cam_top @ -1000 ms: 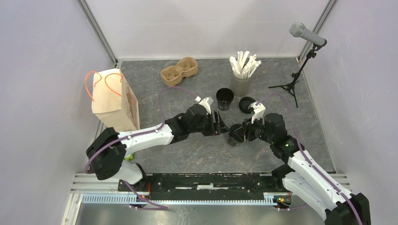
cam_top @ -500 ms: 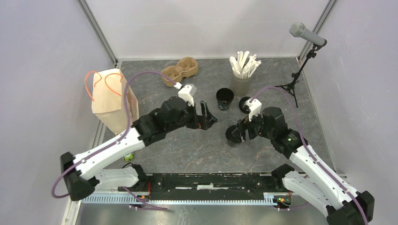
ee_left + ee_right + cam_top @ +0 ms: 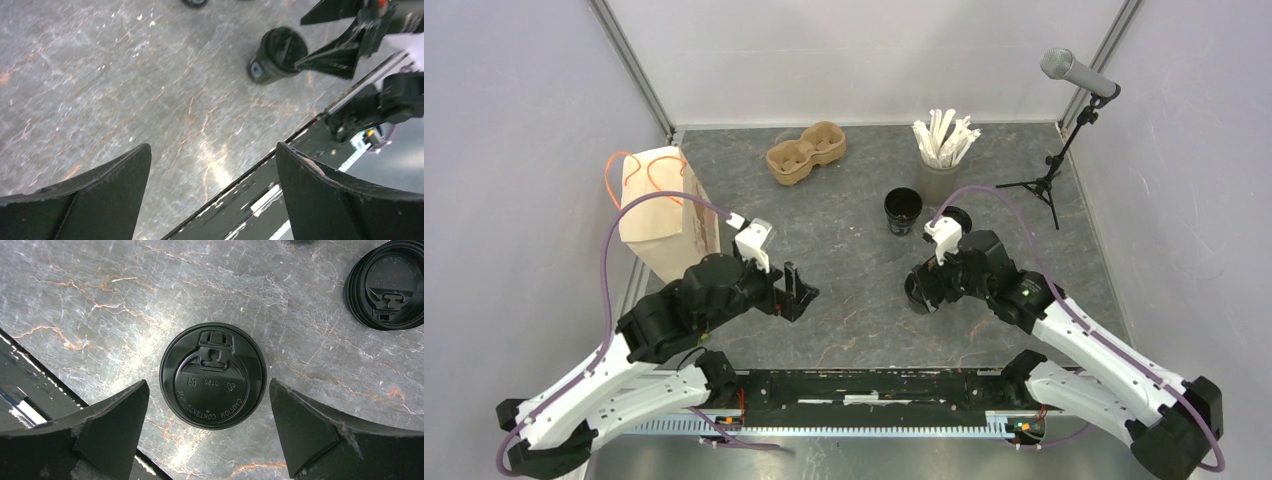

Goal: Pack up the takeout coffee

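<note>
One lidded takeout coffee (image 3: 212,375), near right, is straddled, apparently untouched, by the wide-open right gripper (image 3: 207,387); the left gripper (image 3: 212,150) is held open, empty; packing is left.

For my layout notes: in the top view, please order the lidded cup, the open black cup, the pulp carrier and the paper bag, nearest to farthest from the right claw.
1. Lidded cup, at the right claw itself.
2. Open black cup, just beyond it.
3. Pulp carrier, far back, leftward.
4. Paper bag, far left.
</note>
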